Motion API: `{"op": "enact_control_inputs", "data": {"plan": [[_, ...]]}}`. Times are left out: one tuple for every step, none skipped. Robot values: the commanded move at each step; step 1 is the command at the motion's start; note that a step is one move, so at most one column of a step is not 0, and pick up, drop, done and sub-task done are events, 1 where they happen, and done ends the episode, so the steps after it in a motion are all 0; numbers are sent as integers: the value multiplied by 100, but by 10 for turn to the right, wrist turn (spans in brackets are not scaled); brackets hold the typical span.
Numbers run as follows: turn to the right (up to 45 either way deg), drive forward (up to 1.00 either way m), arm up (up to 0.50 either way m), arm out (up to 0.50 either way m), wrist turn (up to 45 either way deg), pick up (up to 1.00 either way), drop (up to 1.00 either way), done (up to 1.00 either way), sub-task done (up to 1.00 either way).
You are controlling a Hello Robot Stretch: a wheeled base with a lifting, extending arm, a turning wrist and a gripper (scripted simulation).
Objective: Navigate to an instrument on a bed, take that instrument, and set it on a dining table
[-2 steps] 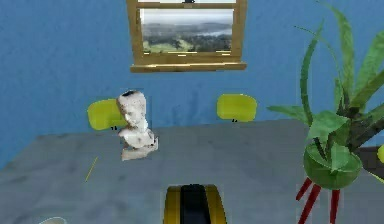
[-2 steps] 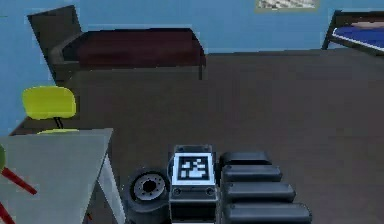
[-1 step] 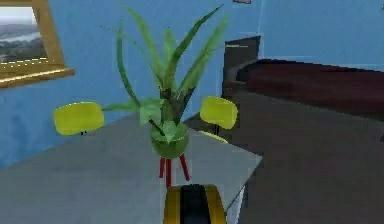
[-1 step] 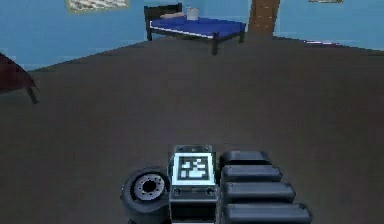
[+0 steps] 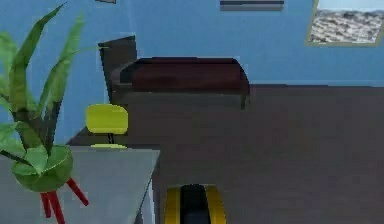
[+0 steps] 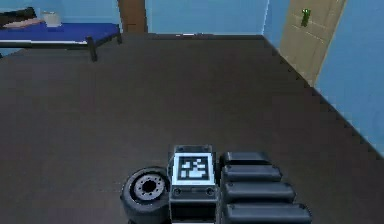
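A small pale object [image 6: 45,18] lies on a low blue-covered bed with dark legs [image 6: 75,33] at the arm side view's top left, against the blue wall. It is too small to name, but it is my best guess for the instrument. A plain brown door [image 6: 131,10] stands just right of that bed, and a pale beige door [image 6: 312,40] is set in the wall at the right. Wide dark floor separates the bed from the robot, so the step in hand looks like driving over, not reaching.

At that view's bottom edge a dark round body, which I take for the gripper [image 6: 148,191], sits beside 1 white square marker with black marks [image 6: 195,168]. It is tucked close to the robot, probably so nothing snags while driving. Its fingers cannot be made out, so I cannot tell their state or whether it holds anything.

Ahead stands a 2nd bed, dark maroon with a dark headboard [image 5: 190,75]. At lower left, a grey-topped table [image 5: 110,185] bears a leafy green plant in a green pot on red legs [image 5: 40,165]. The yellow chair [image 5: 106,120] drawn up to it suggests this is the dining table.
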Motion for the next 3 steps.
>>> {"op": "enact_control_inputs", "data": {"plan": [[-450,0,0,0,0,0,0,0,0],[-450,0,0,0,0,0,0,0,0],[-450,0,0,0,0,0,0,0,0]]}}
